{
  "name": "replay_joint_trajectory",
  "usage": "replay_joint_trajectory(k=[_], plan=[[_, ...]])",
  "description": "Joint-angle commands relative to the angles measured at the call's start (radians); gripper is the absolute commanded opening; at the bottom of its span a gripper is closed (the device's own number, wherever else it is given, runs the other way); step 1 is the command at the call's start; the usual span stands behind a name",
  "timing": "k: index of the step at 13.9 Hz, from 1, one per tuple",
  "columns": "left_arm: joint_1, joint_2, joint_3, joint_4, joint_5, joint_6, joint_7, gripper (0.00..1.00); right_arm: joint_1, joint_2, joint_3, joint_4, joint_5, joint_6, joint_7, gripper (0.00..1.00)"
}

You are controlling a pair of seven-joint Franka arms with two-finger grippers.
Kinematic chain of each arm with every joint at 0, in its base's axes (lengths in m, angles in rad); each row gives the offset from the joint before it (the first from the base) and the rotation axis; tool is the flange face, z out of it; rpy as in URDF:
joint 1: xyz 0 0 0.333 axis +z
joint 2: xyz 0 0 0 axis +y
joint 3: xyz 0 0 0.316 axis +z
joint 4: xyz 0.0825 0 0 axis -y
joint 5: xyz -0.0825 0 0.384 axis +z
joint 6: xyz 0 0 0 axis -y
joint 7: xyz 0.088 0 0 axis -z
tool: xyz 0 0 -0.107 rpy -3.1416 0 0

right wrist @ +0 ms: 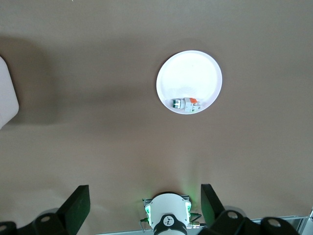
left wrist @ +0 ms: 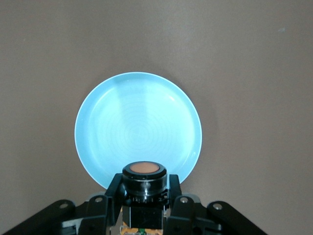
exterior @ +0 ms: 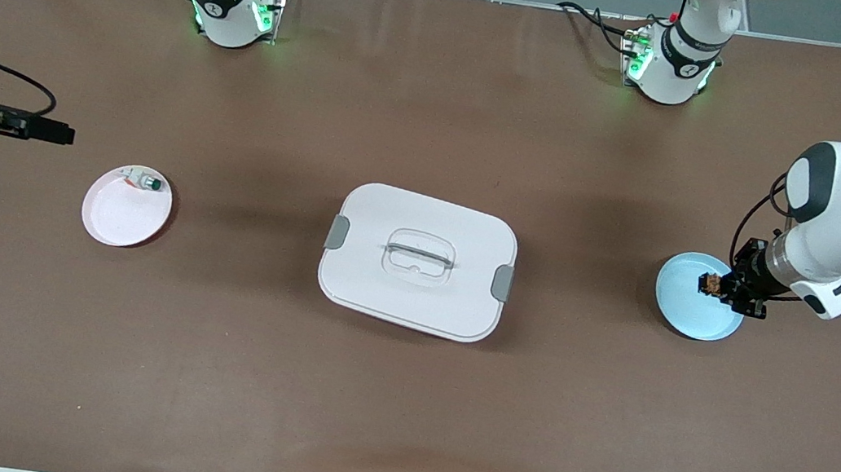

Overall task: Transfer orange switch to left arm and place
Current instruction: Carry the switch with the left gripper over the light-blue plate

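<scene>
- A brown desk (exterior: 225, 340) carries everything, with the white box (exterior: 418, 261) lying in the middle.
- The left gripper (exterior: 719, 288) hangs over the blue plate (exterior: 686, 306), its fingers (left wrist: 113, 188) clamped on the orange switch (left wrist: 144, 177), which is well above the plate.
- The right gripper (exterior: 64, 134) moves with its fingers (right wrist: 76, 210) spread wide, near the pink plate (exterior: 119, 214) holding the green-capped switch (exterior: 142, 181).
</scene>
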Motion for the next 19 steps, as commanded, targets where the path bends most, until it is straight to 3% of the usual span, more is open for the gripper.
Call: replay_joint_trajectory(k=[1,19], plan=[[0.013,0.007,-0.01,-0.014,0.022,0.027,0.021,0.0,-0.017,-0.067,0.016,-0.017,-0.021,0.001,-0.009,1.0],[0.081,0.157,-0.007,-0.069,0.064,0.185,0.027,0.02,-0.017,-0.158,0.02,-0.104,-0.016,0.136,-0.028,1.0]])
